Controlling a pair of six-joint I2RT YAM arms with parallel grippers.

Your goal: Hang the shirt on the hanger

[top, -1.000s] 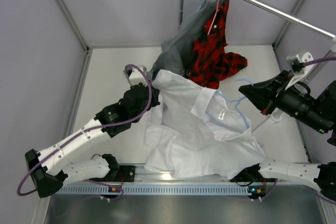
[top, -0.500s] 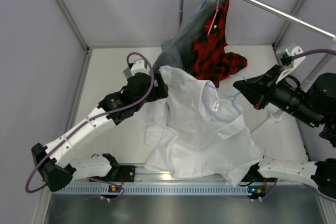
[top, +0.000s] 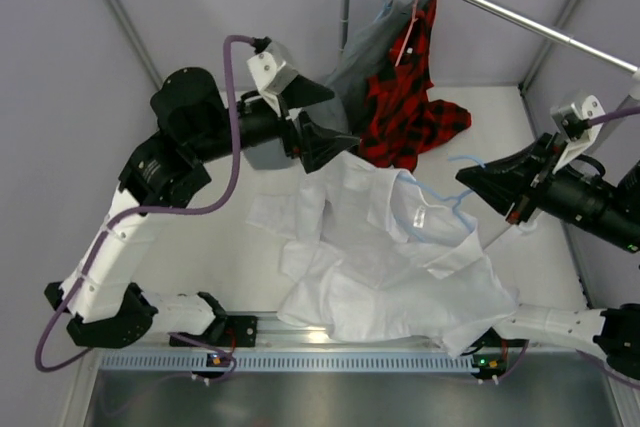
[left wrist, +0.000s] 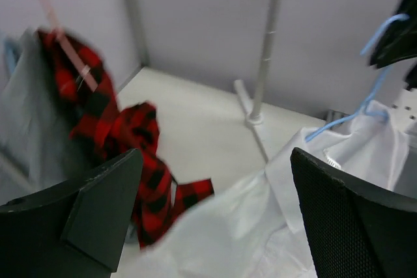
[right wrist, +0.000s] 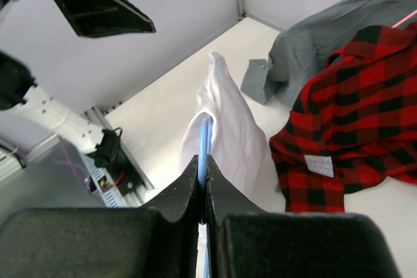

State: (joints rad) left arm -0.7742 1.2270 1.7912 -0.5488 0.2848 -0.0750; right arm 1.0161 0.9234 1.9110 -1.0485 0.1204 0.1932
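The white shirt [top: 390, 257] hangs in the air above the table, its collar end draped over the light-blue hanger [top: 447, 197]. My right gripper [top: 470, 180] is shut on the hanger's hook end at the right. In the right wrist view the blue wire [right wrist: 204, 136] runs out from between the closed fingers of the right gripper [right wrist: 203, 161] into the shirt [right wrist: 228, 118]. My left gripper [top: 318, 115] hangs open above the shirt's far left edge, holding nothing. Its wrist view shows the shirt [left wrist: 260, 226] below the left gripper [left wrist: 215, 161] and the hanger [left wrist: 365, 105] at right.
A red-and-black plaid shirt [top: 410, 107] on a pink hanger [top: 408, 32] and a grey garment [top: 350, 77] hang from the metal rail [top: 500, 9] at the back and trail onto the table. The rail's pole [left wrist: 264, 50] stands near the back wall.
The left gripper has opened, let go of the shirt and risen toward the back. The shirt's released part has dropped and settled. The right gripper stays shut on the hanger.
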